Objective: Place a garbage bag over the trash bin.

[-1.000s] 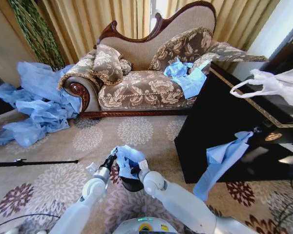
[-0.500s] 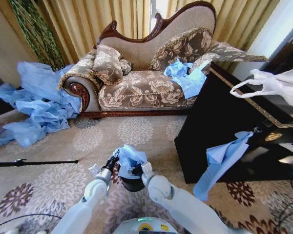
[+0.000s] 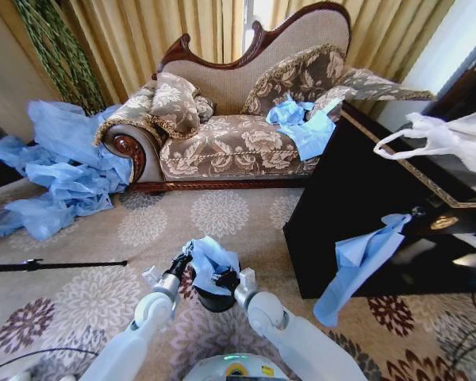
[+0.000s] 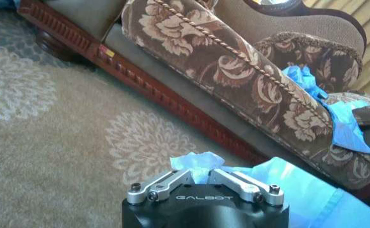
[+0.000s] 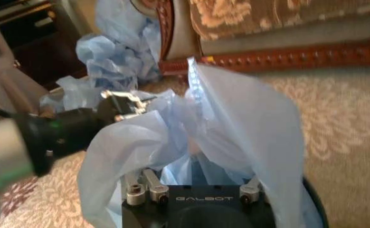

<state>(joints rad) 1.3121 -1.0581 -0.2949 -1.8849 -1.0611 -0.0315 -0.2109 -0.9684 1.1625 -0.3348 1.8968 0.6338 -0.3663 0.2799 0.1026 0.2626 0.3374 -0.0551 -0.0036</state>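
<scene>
On the carpet before the sofa, left gripper pinches the garbage bag at its near edge; the bag has sunk lower over the trash bin (promising), right gripper closing on its other side, now drawn nearer the robot.

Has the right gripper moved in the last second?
Yes. The right gripper slid slightly toward the robot's right across the trash bin, starting to close on the garbage bag.

trash bin mostly hidden under garbage bag — right end effector fingertips buried in plastic
</scene>
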